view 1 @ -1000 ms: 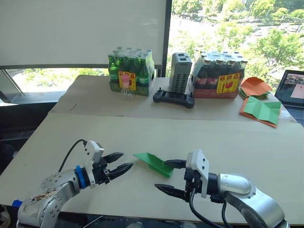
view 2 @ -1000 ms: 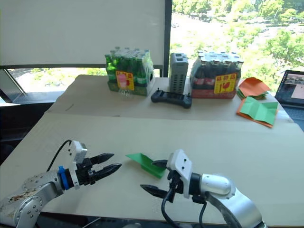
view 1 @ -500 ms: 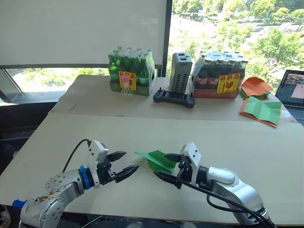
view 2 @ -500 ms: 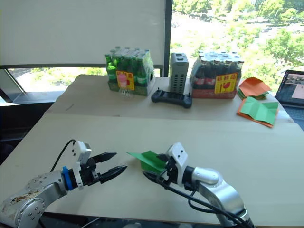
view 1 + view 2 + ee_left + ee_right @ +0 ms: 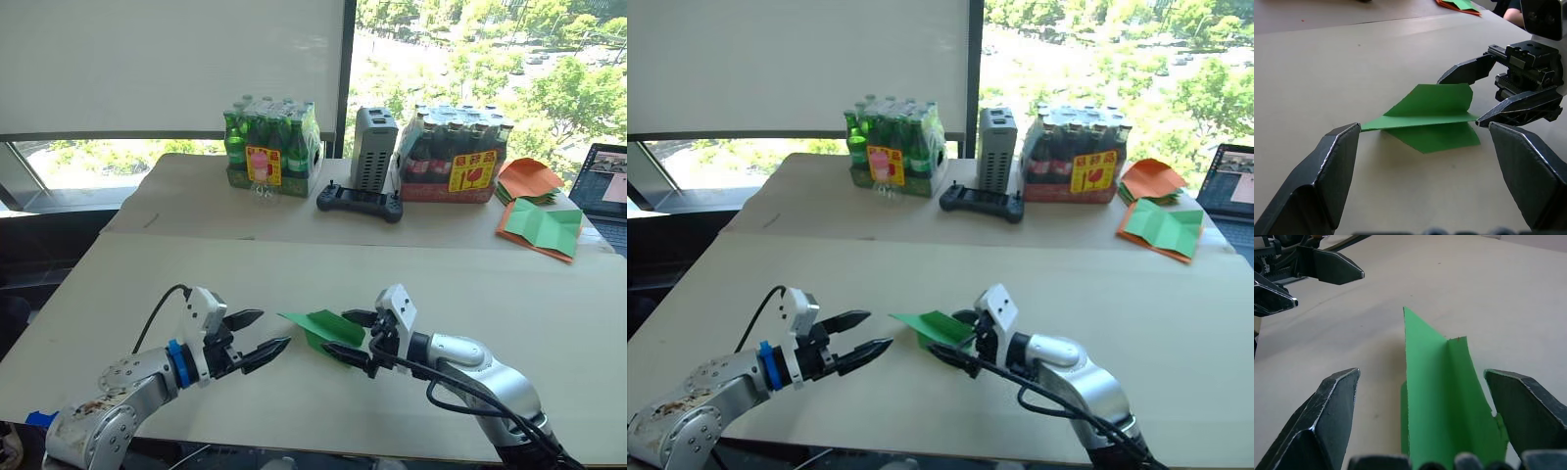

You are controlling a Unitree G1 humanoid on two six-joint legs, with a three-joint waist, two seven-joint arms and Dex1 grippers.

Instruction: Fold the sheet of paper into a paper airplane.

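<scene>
Paper airplane (image 5: 324, 327): bright green, folded to a wedge with a pointed nose, a centre ridge and two angled wings (one rear corner of a wing slightly ragged). Resting on the near table (image 5: 549, 294), nose directed toward the left tool (image 5: 263, 336), tail lying between the two black fingers of the right tool (image 5: 349, 338).

Right tool: spread wide, one finger on each side of the tail, neither visibly pressing the paper; nothing gripped. Left tool: likewise spread and unloaded, fingertips near the nose but apart from it, as shown in the left wrist view, where the nose tip sits just beside one finger (image 5: 1327, 171).

On the far table (image 5: 196, 201), counted: one shrink-wrapped pack of green bottles (image 5: 271, 149), one pack of dark bottles (image 5: 453, 157), one grey boxlike device (image 5: 372, 147), one black handheld controller (image 5: 359, 203). At the right end, one stack of orange sheets (image 5: 525, 177) and one green sheet edged with orange (image 5: 538, 227). One laptop (image 5: 602, 186) at the right margin, partly cut off.

Tools: two. Paper airplanes: one.
</scene>
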